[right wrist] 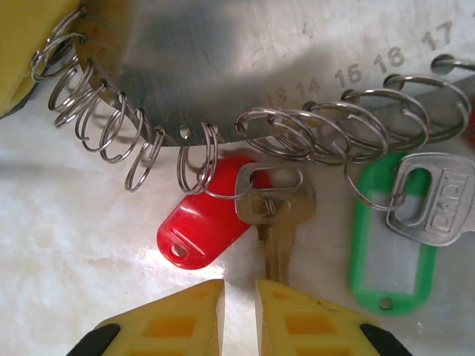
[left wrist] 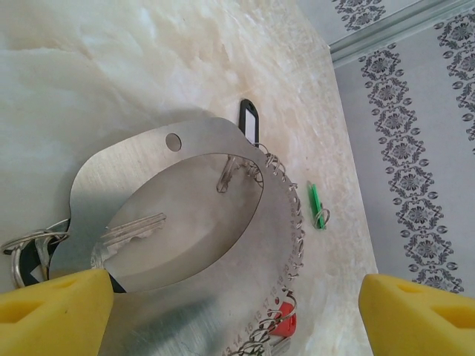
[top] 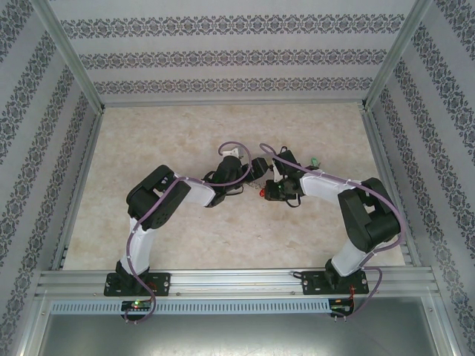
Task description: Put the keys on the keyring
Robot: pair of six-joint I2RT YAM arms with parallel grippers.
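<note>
- The keyring, a flat grey plate with a big oval opening, is lying on the pale surface between the two arms; small wire rings are lining its rim.
- The left jaws are standing spread wide, one on each side of the keyring's near part; they are pinching nothing.
- The right jaws are hovering at the keyring's ringed edge, almost pressed together with only a slim gap; I am seeing nothing held in it.
- A red-tagged key is already hanging from one of the keyring's rim rings; its blade is pointing towards the right jaws.
- A green-tagged key, just along the keyring's edge from the red one, is looking linked on too; the overlapping rings are making that hard to judge.
- Another green tag is lying loose just beside the keyring's ringed edge, not touching it; a black tag is sitting at the keyring's far rim, and whether it is hung there I cannot tell.
- So the job is looking only partly done; most rim rings are standing bare, and at least the loose green tag is waiting to go on.
</note>
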